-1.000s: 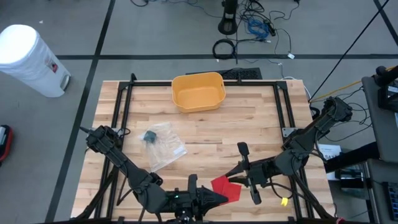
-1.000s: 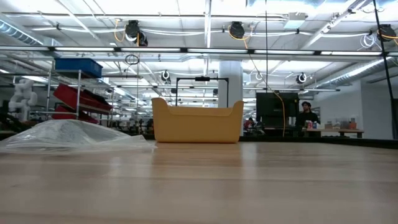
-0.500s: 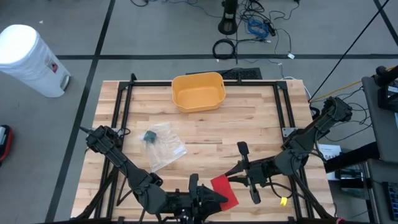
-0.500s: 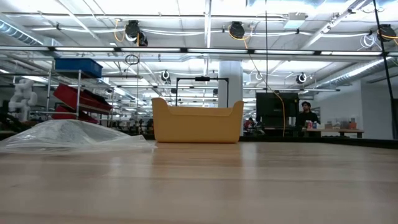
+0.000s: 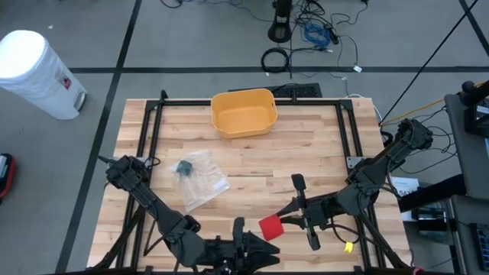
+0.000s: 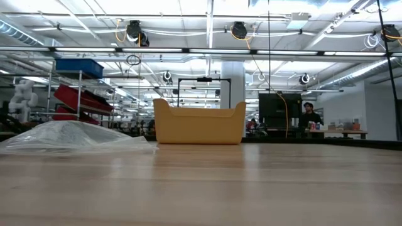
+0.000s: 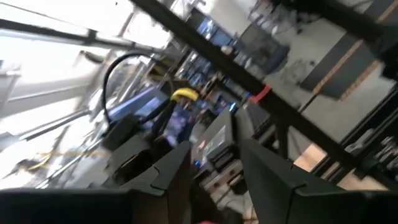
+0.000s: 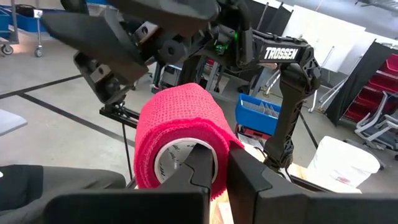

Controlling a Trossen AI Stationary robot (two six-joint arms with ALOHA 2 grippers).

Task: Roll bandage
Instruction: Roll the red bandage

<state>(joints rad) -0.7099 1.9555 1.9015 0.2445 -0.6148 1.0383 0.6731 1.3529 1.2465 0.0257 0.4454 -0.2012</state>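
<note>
While the right claw [image 5: 280, 221] clamps the red bandage [image 5: 270, 227] roll above the table's [image 5: 306, 153] near edge, the left claw [image 5: 269, 250] stands apart just nearer, holding nothing.

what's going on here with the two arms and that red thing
The robot is holding a red bandage roll at the table's near edge. The right tool is shut on the roll, holding it up off the table. The left tool sits just beside it with its fingers apart, not gripping the roll. A yellow bin and a clear plastic bag lie untouched farther back.
</note>
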